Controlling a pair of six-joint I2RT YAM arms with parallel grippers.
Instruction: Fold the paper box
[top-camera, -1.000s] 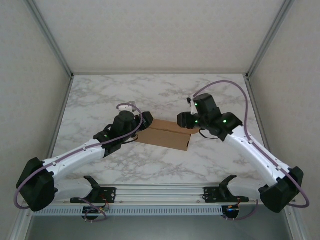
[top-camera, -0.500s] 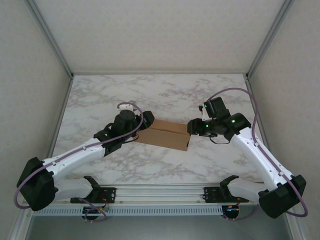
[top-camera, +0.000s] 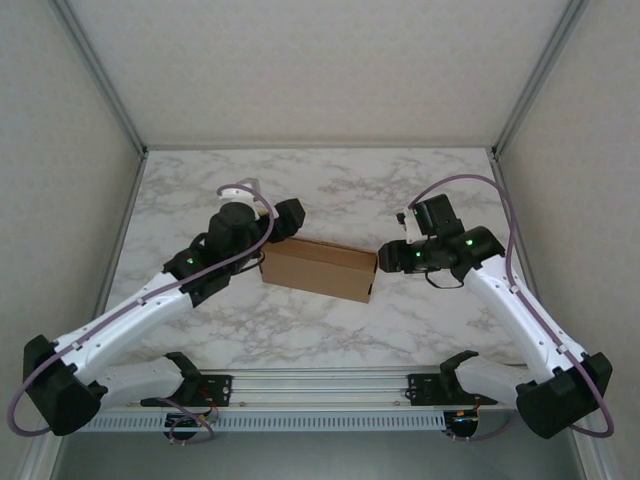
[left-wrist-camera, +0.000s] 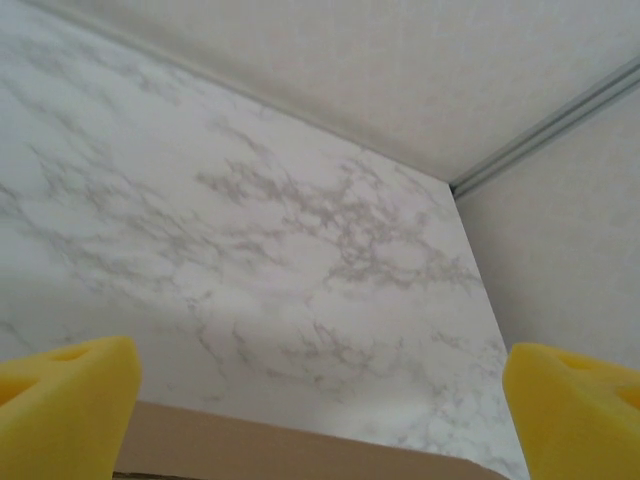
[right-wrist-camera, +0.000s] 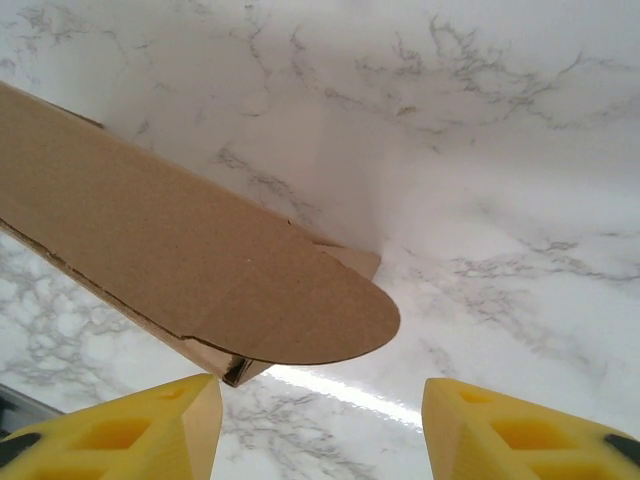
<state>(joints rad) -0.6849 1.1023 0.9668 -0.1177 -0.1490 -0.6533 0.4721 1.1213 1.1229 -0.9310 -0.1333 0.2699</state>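
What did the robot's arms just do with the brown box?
The left gripper opened wide and rose up off the paper box's left end. The right gripper backed away to the right, off its right end. The box shifted slightly to the left.

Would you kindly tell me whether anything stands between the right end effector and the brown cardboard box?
Nothing visible does: bare marble tabletop lies between the right end effector and the plain brown cardboard box.
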